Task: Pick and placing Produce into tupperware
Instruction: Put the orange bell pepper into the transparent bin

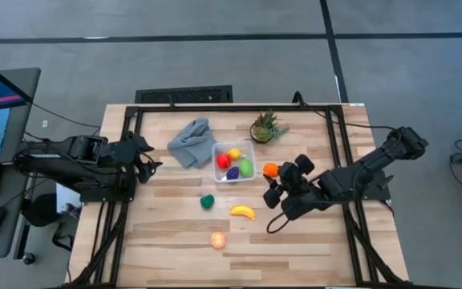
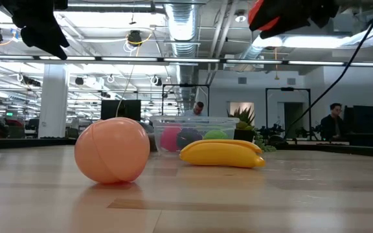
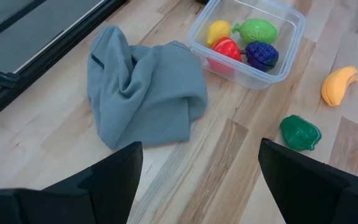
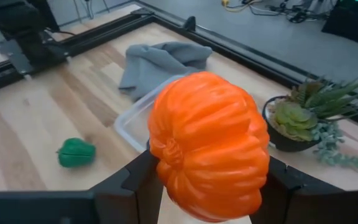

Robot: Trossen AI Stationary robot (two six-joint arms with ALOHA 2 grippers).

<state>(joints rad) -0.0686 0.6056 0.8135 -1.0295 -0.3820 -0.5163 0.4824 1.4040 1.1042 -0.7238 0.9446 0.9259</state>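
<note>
The clear tupperware [image 1: 234,162] stands mid-table with red, yellow, green and purple produce inside [image 3: 246,43]. My right gripper [image 1: 273,171] hovers just to the tupperware's right, shut on an orange toy pumpkin [image 4: 207,124]. On the wood lie a green pepper [image 1: 207,201], a yellow banana [image 1: 243,212] and a peach [image 1: 218,239]. My left gripper [image 1: 144,158] waits open at the table's left, above the wood near the grey cloth. My right gripper pinches the orange pumpkin between its two fingers [image 4: 137,183], one on each of two opposite ribbed sides [image 4: 160,155]. The fingers come from the table's right, slanting down. The pumpkin is lifted clear of the table, beside the tupperware's right wall.
A crumpled grey cloth [image 1: 191,142] lies left of the tupperware, and a small potted plant [image 1: 266,127] stands behind it to the right. A black frame [image 1: 215,107] runs along the table's far and side edges. Bare wood stretches along the near edge.
</note>
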